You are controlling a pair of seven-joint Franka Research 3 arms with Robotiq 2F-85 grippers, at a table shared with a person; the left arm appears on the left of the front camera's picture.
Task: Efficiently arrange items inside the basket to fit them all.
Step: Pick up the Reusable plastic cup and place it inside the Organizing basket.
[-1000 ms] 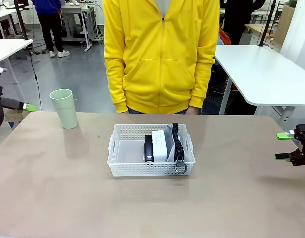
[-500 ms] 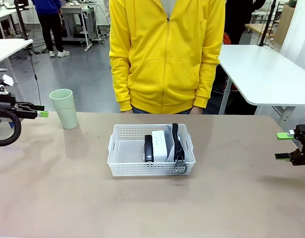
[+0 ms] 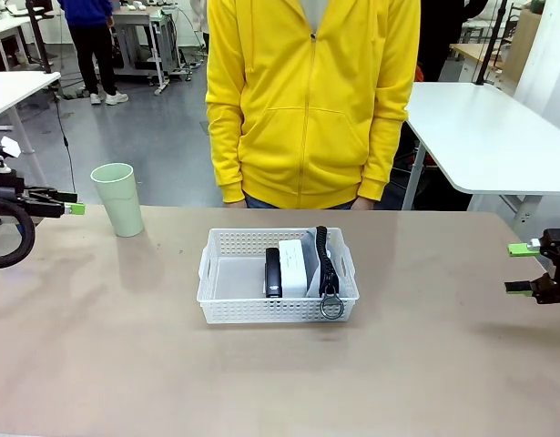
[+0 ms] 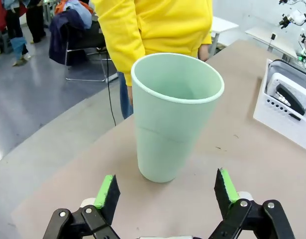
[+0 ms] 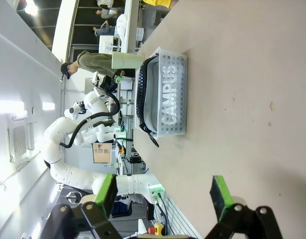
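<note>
I am taking the basket (image 3: 278, 277) as my landmark. It is holding 3 of the 4 items: the black stapler (image 3: 273, 271) lying near its middle, the white boxy device (image 3: 294, 267) just beside it, and the grey pencil pouch (image 3: 326, 259) standing on edge along the side nearer my right arm, its ring hanging over the near rim. The part of the basket on my left arm's side is looking free.

The pale green tumbler cup (image 4: 171, 115) is the 1 item outside, standing upright on the table, well apart from the basket on my left arm's side and toward the person's edge. My left gripper (image 4: 166, 192) is pointing straight at it, fingers spread wide and holding nothing, the cup centred ahead of the gap but not yet between the pads. The cup's long axis is vertical, so I judge a level approach around its wall is what the next move is calling for.

My right gripper (image 5: 164, 193) is hanging released and empty, well off the basket's opposite side. My left arm is clearly the nearer one.
</note>
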